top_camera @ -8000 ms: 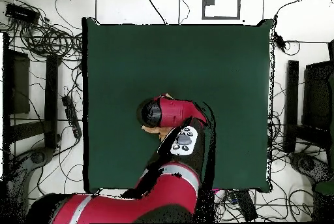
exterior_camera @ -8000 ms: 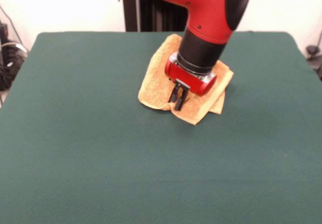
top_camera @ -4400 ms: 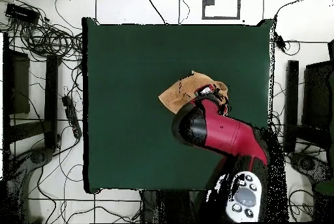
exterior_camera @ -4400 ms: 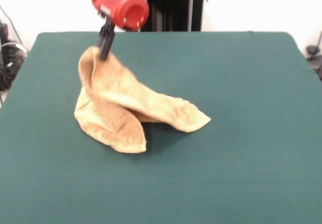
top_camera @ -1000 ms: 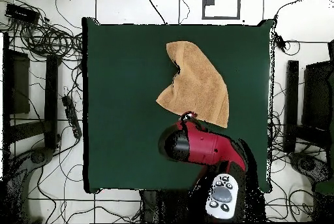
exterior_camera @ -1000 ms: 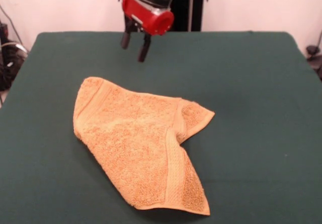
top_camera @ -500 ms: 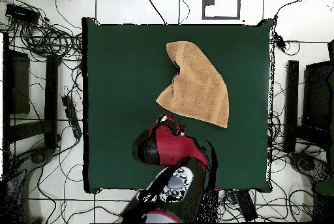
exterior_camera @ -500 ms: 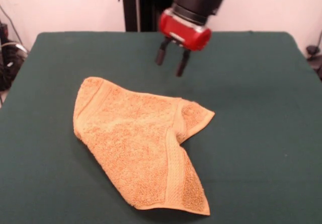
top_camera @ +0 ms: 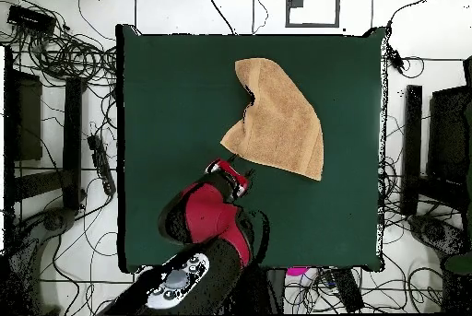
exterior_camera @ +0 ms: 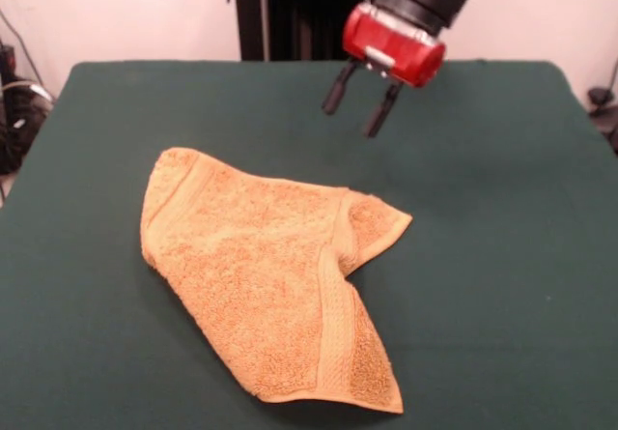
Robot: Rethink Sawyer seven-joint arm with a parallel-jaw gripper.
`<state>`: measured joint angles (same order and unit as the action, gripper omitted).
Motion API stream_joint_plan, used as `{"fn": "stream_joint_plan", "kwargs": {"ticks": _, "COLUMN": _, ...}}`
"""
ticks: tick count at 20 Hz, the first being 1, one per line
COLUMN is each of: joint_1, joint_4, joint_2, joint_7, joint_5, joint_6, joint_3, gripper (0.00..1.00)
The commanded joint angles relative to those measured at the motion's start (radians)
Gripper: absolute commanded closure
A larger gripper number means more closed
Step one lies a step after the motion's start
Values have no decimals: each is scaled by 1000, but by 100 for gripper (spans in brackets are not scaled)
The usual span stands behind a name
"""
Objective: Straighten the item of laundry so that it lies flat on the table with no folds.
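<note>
The towel (exterior_camera: pixel 275 275) lies on the table (exterior_camera: pixel 502 285), with the end effector (exterior_camera: pixel 359 104) hanging apart behind it.

— What sort of room is this?
— A robotics lab. Loose cables (top_camera: pixel 64 54) sprawl over the white floor (top_camera: pixel 184 4) beyond every edge of the green table (top_camera: pixel 184 100), and dark equipment racks (top_camera: pixel 23 114) flank its sides.

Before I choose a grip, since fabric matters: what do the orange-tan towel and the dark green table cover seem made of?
The orange-tan towel looks like terry cloth: nubby looped pile, flat woven bands. The dark green table cover looks like matte felt, smooth and without sheen, though that is uncertain.
</note>
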<state>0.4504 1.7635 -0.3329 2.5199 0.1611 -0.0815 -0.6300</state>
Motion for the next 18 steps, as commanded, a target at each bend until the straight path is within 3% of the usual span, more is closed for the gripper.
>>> {"fn": "stream_joint_plan", "kwargs": {"ticks": 1, "joint_1": -32, "joint_4": -70, "joint_2": -47, "joint_7": 64, "joint_5": 29, "joint_6": 26, "joint_3": -99, "gripper": 0}}
{"fn": "stream_joint_plan", "kwargs": {"ticks": 8, "joint_1": -121, "joint_4": -119, "joint_2": -88, "joint_7": 27, "joint_5": -55, "joint_6": -64, "joint_3": -31, "gripper": 0}}
{"fn": "stream_joint_plan", "kwargs": {"ticks": 10, "joint_1": -172, "joint_4": -137, "joint_2": -86, "joint_7": 53, "joint_5": -90, "joint_6": -169, "joint_3": 49, "gripper": 0}}
{"fn": "stream_joint_plan", "kwargs": {"ticks": 13, "joint_1": -199, "joint_4": -175, "joint_2": -45, "joint_7": 74, "joint_5": -109, "joint_6": -283, "joint_3": 86, "gripper": 0}}
{"fn": "stream_joint_plan", "kwargs": {"ticks": 18, "joint_1": -240, "joint_4": -208, "joint_2": -48, "joint_7": 32, "joint_5": -190, "joint_6": -243, "joint_3": 161, "gripper": 0}}
